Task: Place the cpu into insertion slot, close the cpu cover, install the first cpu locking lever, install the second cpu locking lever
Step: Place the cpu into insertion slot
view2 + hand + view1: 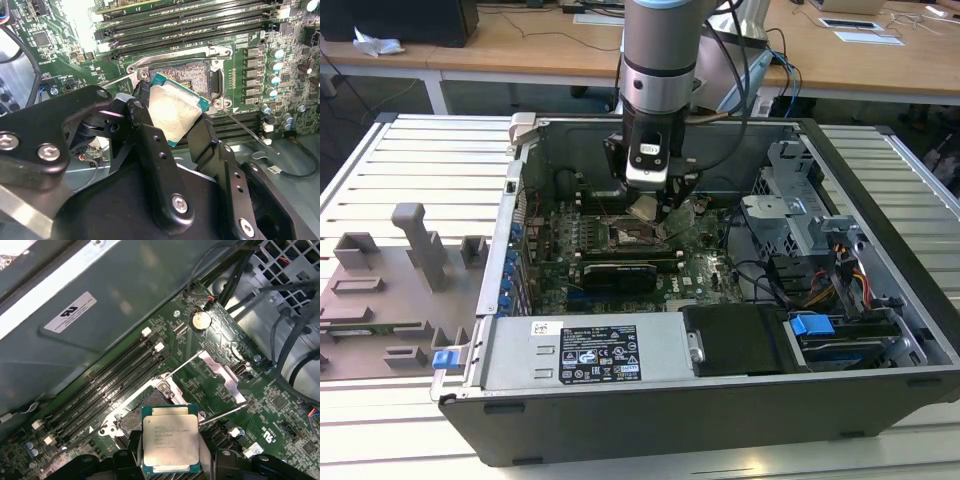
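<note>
Black two-finger gripper (172, 122) is clenched on opposite edges of the small, flat, square cpu (176, 111), which has a pale silver-beige face and a green rim. The chip hangs tilted above the dark-pinned, silver-rimmed insertion slot (192, 75), unseated. Judged light, rigid, smooth and contact-fragile; edge hold suits.

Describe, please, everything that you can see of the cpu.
The cpu is a small flat square chip with a pale silver metal face bearing faint print and a green board rim around it. The gripper holds it by two opposite sides between black fingers. It hangs tilted above the insertion slot, not yet seated; the slot's dark pin field lies uncovered.
</note>
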`<state>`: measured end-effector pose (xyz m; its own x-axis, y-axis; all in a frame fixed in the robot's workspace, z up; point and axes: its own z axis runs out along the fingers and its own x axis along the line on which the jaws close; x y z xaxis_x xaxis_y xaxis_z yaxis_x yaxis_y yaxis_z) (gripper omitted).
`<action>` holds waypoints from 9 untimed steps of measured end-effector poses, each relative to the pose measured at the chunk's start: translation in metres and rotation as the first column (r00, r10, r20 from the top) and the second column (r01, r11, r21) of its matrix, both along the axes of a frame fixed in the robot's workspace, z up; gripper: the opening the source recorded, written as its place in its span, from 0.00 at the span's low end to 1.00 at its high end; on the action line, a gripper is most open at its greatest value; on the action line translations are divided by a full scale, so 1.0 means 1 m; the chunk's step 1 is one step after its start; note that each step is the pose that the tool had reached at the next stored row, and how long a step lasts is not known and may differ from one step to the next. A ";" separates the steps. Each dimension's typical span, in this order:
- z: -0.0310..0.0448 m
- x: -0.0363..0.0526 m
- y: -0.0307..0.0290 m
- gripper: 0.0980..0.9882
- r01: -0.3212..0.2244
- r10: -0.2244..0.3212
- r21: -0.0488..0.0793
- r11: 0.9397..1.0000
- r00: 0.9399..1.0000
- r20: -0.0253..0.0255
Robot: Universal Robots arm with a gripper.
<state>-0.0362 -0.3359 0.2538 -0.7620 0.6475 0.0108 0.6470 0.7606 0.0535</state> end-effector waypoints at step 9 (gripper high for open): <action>-0.0003 0.0000 0.0000 0.50 0.099 -0.099 -0.004 0.995 0.995 0.000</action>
